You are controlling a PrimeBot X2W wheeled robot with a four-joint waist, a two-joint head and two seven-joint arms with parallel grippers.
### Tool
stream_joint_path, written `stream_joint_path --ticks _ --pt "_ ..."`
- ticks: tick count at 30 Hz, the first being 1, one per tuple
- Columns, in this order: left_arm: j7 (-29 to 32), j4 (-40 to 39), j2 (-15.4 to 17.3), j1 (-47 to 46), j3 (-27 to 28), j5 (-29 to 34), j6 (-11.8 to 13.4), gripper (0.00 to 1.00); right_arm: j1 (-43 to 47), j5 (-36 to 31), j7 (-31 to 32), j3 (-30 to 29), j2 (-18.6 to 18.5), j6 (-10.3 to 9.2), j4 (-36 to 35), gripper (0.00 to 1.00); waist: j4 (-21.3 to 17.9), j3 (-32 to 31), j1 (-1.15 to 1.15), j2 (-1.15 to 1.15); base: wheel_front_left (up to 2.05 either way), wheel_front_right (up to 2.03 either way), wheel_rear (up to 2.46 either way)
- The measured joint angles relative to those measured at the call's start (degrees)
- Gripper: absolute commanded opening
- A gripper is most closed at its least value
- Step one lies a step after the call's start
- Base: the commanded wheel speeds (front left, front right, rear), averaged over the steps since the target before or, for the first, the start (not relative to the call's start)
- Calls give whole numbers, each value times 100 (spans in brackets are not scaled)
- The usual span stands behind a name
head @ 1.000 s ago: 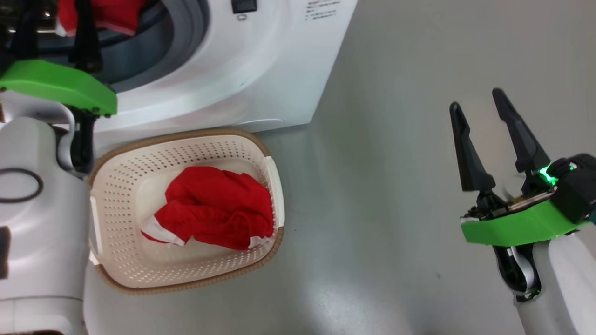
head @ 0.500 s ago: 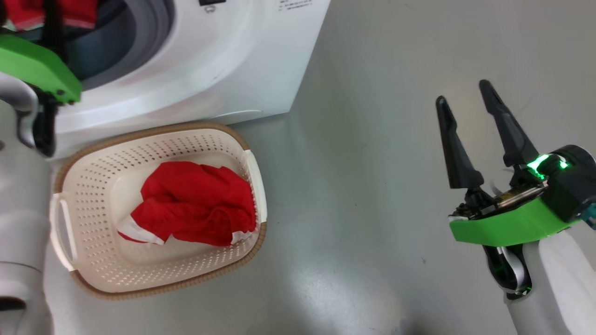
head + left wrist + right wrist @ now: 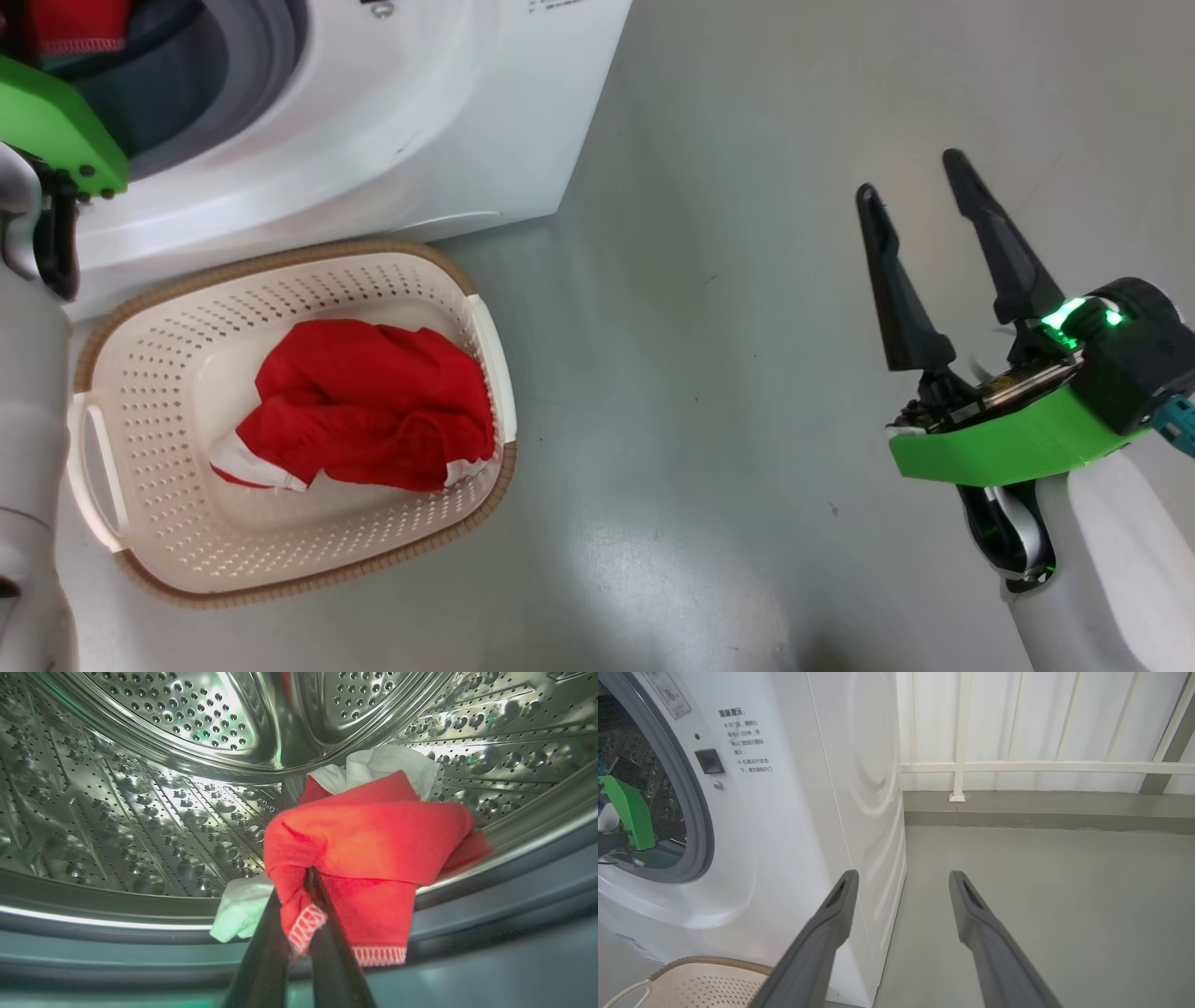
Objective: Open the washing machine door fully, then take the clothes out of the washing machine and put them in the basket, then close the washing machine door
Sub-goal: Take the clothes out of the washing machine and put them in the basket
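Drum of perforated steel (image 3: 140, 812) in the white washing machine (image 3: 373, 112) holds one red fabric garment (image 3: 373, 830), its hem pinched by the clenched left gripper (image 3: 307, 875). Beside the machine's front, the cream perforated plastic basket (image 3: 280, 258) holds a second red garment (image 3: 364, 401); across bare grey floor (image 3: 700, 373), the right gripper (image 3: 910, 177) hangs spread, empty.

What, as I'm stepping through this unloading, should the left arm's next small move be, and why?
Probably pull the left gripper straight back out of the drum: it is shut on a red garment lying inside, and the basket, holding another red garment, sits just before the washing machine.
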Motion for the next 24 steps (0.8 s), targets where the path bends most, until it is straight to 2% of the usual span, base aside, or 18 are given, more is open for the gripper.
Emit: stream_joint_path --ticks 9,15,24 --pt "-208 47 -2 9 -51 -9 -15 0 2 91 0 30 -75 0 31 100 92 -121 0 0 0 0 0" --pt "-304 -204 -29 132 -32 -80 -65 0 7 91 0 11 -104 0 30 100 201 -193 0 0 0 0 0" --pt "-320 -1544 -64 1009 207 -210 -157 0 66 92 0 7 -152 0 62 100 353 -442 0 0 0 0 0"
